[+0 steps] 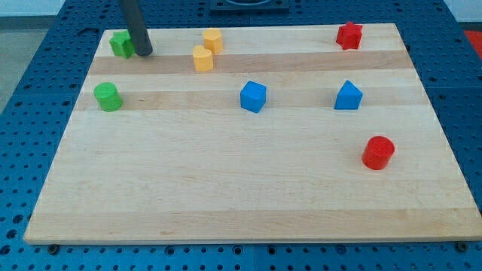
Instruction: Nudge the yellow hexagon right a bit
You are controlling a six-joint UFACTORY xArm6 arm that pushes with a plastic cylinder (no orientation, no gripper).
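Two yellow blocks sit near the view's top, left of centre. The upper one (pixel 213 39) looks like the yellow hexagon. The lower one (pixel 202 58) is rounder in outline, and its shape is unclear. They lie close together, almost touching. My tip (pixel 144 53) is at the view's top left, right beside a green block (pixel 120 44) and touching or nearly touching its right side. The tip is well to the left of both yellow blocks.
A green cylinder (pixel 108 96) is at the left. A blue cube (pixel 253 96) is in the middle and a blue block (pixel 348 95) to its right. A red star (pixel 349 35) is at top right, a red cylinder (pixel 378 153) at lower right. The wooden board (pixel 241 196) ends at blue pegboard.
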